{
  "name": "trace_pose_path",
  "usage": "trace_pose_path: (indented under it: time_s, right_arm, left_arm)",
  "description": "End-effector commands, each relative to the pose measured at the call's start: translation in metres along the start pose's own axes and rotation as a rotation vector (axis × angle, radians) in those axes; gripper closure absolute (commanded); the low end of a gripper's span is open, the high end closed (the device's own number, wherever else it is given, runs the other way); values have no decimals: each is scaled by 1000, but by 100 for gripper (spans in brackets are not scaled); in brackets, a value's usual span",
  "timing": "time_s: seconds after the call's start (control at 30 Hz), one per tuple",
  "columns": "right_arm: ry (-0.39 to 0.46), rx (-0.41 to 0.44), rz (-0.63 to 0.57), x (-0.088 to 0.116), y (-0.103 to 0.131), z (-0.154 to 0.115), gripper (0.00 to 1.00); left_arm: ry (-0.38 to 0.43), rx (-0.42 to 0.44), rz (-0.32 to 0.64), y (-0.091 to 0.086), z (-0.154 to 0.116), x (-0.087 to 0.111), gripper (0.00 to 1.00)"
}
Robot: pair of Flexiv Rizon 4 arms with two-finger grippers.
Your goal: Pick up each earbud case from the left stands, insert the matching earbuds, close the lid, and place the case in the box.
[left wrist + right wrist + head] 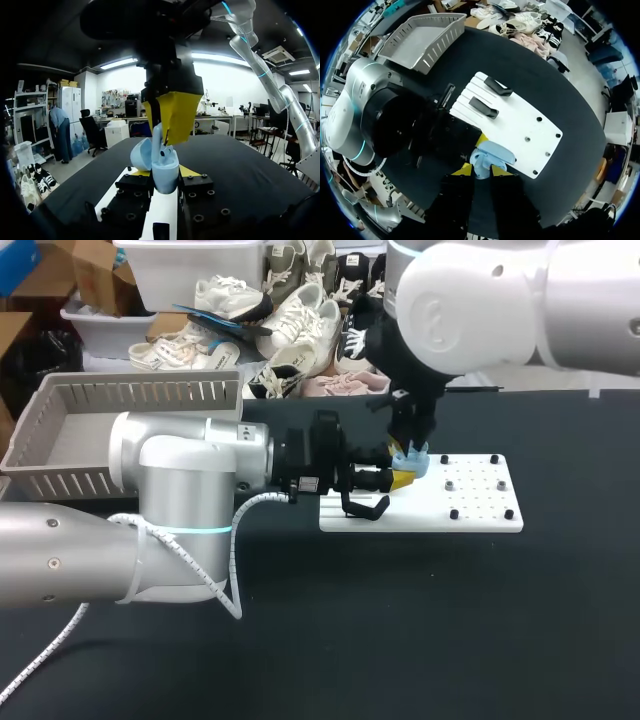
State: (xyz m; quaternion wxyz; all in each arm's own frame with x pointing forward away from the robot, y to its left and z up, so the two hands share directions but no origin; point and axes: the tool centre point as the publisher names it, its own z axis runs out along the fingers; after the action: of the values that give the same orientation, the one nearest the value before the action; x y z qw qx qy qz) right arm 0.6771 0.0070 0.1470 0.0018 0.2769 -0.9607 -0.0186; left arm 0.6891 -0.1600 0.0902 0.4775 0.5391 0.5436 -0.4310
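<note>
**Earbud going into the open case, held between both arms**

From where I stand, the left gripper [398, 478] comes in from nine o'clock and clamps the pale blue earbud case [165, 177] from both sides. It holds the case just above the white board [480, 502], near that board's middle. The lid [141, 152] stands open. The right gripper [410, 447] hangs over the case from twelve o'clock, drawn narrow and pinching a pale blue sliver that I take for an earbud [158, 136] (small and half hidden, so I am not sure). I judge this to be the insertion step. The next move calls for a straight press down until the bud seats, then a release, then shutting the lid and carrying the case to the box [60, 400] at ten o'clock. The two black stands [483, 107] at the board's nine o'clock end hold no case
</note>
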Motion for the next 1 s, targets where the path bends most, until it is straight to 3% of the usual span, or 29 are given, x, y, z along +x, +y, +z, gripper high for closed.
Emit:
trace_pose_path:
  time_s: [0.03,1.0]
  right_arm:
    - [-4,2,4,3,0,-1,100]
    - [12,5,12,9,4,1,100]
  left_arm:
    - [-2,-5,1,-1,0,0,100]
    - [-2,-5,1,-1,0,0,100]
